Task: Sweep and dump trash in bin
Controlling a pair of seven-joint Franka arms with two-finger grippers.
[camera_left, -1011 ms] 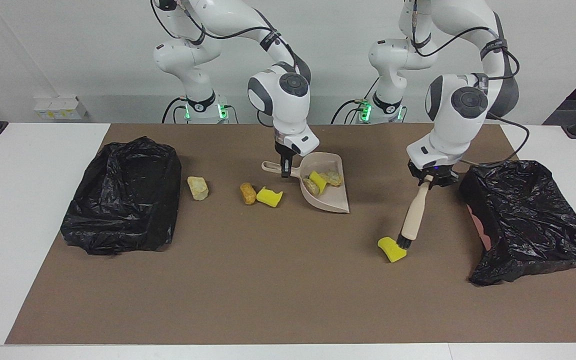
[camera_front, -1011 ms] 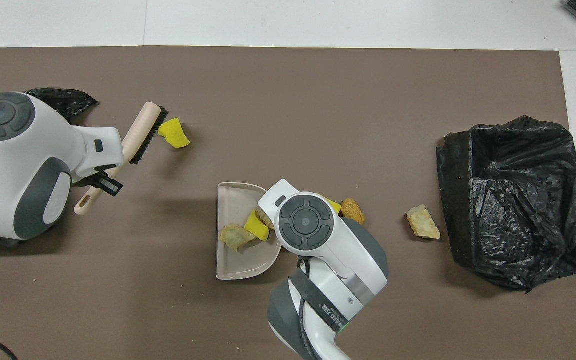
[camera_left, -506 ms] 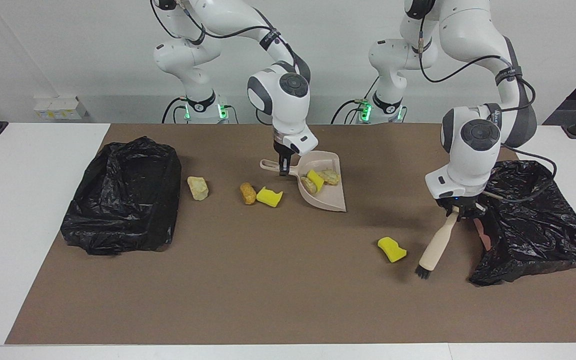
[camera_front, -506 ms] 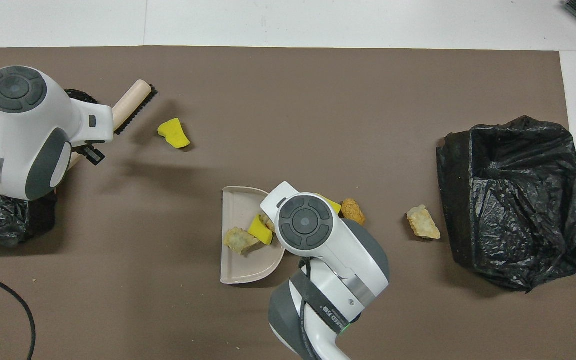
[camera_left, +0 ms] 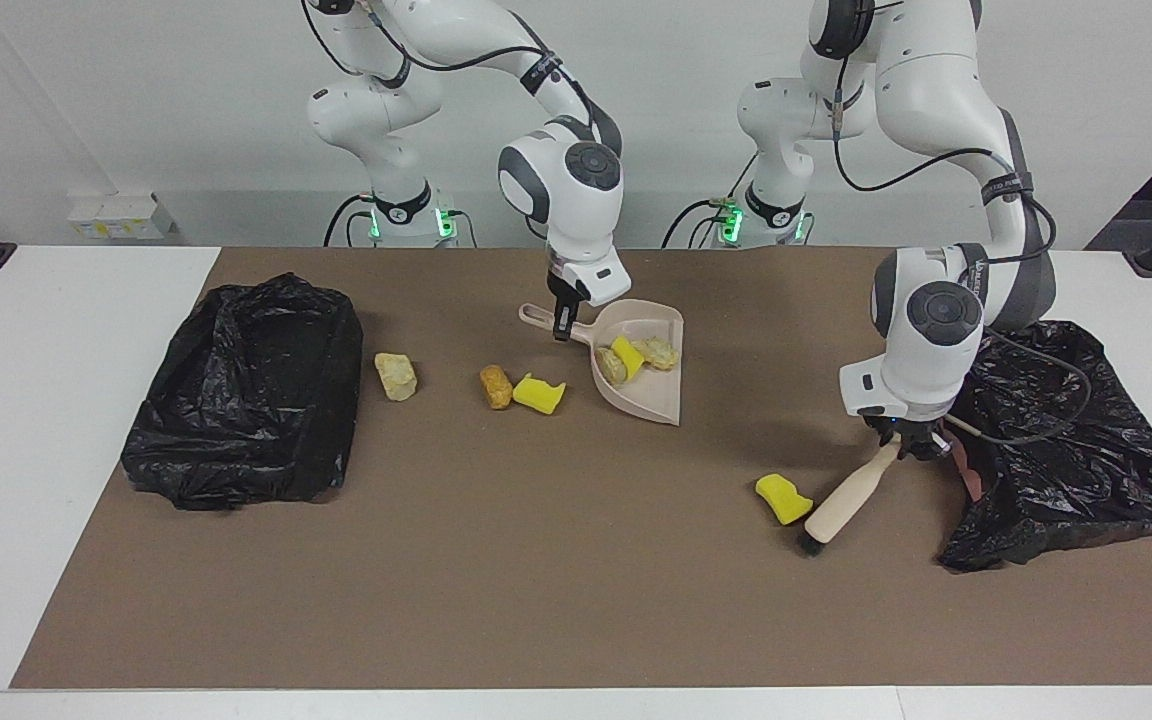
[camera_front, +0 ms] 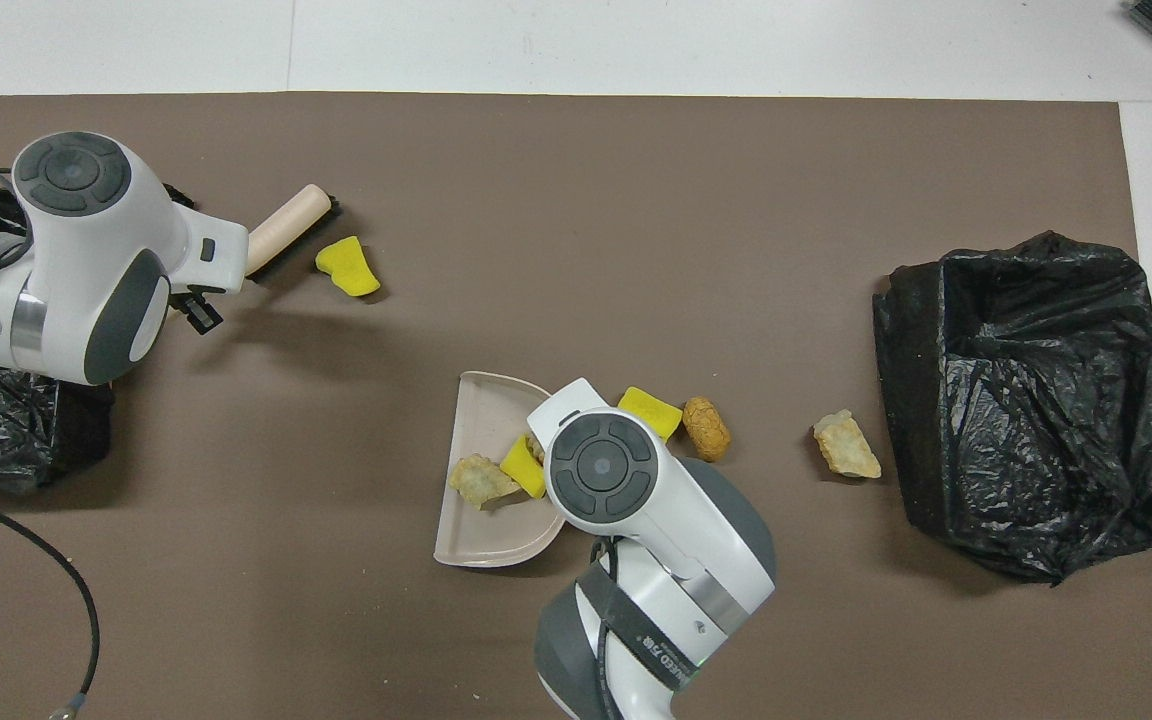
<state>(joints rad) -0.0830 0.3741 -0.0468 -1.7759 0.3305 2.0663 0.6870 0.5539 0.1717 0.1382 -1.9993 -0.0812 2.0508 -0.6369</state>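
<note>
Figure: facing and overhead views of a sweep-and-dump task. The left claw (camera_left: 898,440) is clamped on the handle of the brush (camera_left: 844,497), which slants down so that its bristles sit on the mat just beside a yellow sponge (camera_left: 783,498), at about 4 o'clock of it in the facing view. The right claw (camera_left: 563,328) is shut on the handle of the dustpan (camera_left: 648,385), whose scoop carries a yellow piece (camera_left: 626,356) and two beige chunks (camera_left: 660,352). Loose trash lies toward the right arm's end of the tabletop (camera_left: 56,400): a second yellow sponge (camera_left: 539,394) at 8 o'clock of the dustpan, an orange-brown lump (camera_left: 496,386) touching or just beside it, and a beige rock (camera_left: 396,375) near one black bin bag (camera_left: 246,390). A second bin bag (camera_left: 1066,450) sits at the left arm's end, close by the left claw. Risks, as judged: the lone sponge is well apart from the dustpan, so a hard stroke may send it rolling past the scoop's mouth or off line; a tilt of the dustpan could spill its load; the left arm's cable and wrist work close to the nearby bag and may snag or drag its loose plastic. Nothing lies between the lone sponge and the dustpan.
</note>
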